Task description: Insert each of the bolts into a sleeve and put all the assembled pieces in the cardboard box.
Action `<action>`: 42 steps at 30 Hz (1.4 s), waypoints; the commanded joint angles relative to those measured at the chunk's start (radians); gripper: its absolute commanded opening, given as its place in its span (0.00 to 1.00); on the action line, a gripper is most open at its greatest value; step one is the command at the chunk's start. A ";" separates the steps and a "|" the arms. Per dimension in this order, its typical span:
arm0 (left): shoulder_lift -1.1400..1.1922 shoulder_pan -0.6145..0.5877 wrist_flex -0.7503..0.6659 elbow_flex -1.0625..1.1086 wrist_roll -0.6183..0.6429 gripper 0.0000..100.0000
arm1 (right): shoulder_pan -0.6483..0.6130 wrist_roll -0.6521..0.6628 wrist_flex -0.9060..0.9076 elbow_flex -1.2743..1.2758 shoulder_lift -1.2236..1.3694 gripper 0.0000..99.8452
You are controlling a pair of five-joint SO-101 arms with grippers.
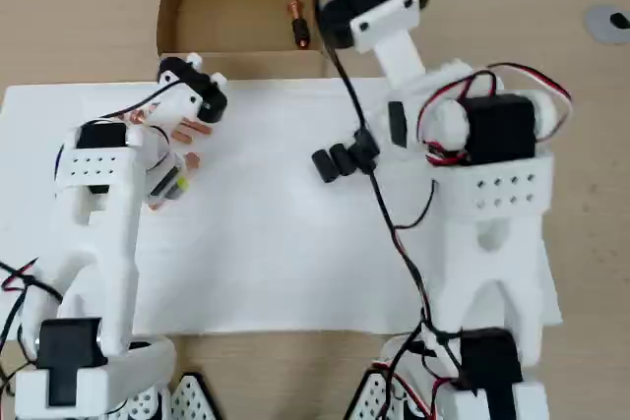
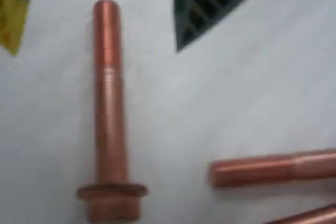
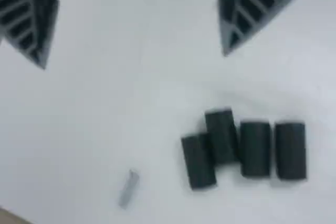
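My left gripper [image 2: 94, 50] is open and low over the white mat, a yellow-taped fingertip [image 2: 10, 19] on one side and a black one [image 2: 210, 3] on the other. A copper bolt [image 2: 110, 114] lies with its plain end between them. Two more bolts [image 2: 273, 169] lie beside it, also seen as bolts [image 1: 192, 132] in the high view. My right gripper [image 3: 131, 56] is open above the mat with nothing in it. Several black sleeves [image 3: 241, 148] lie in a row a little way from it, at mid-mat [image 1: 340, 159]. The cardboard box [image 1: 177, 7] at the back holds one assembled piece [image 1: 298, 25].
A white mat [image 1: 276, 263] covers the middle of the wooden table. The right arm's wrist [image 1: 379, 7] hangs by the box's right wall. A small grey stub [image 3: 127, 188] lies on the mat near the sleeves. Cables [image 1: 394, 233] run across the mat's right part.
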 commanded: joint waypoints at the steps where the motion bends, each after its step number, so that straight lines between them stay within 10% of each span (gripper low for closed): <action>1: 0.051 0.020 -0.026 -0.012 -0.008 0.21 | 0.031 0.009 -0.023 0.033 -0.079 0.25; 42: 0.366 0.058 -0.137 -0.167 0.052 0.11 | 0.035 0.006 -0.046 0.133 -0.113 0.25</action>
